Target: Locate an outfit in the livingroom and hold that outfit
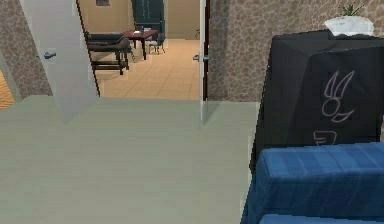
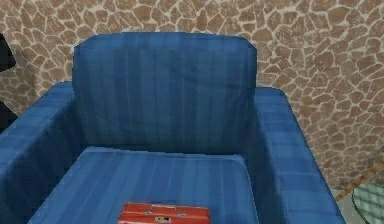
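Note:
A blue plaid armchair (image 2: 165, 105) stands against a stone-patterned wall (image 2: 300, 40) in the arm side view. On its seat cushion, at the bottom edge, lies a flat red thing (image 2: 165, 213) with pale marks. A corner of the same blue armchair (image 1: 320, 185) shows at the forward view's lower right.
A tall black box (image 1: 325, 90) with a white line drawing stands behind the armchair, a potted plant (image 1: 350, 20) on top. A white door (image 1: 60, 55) stands ajar at an open doorway (image 1: 145, 50); beyond it are dark chairs and a small table (image 1: 125, 45). Grey-green carpet (image 1: 120, 160) spreads ahead.

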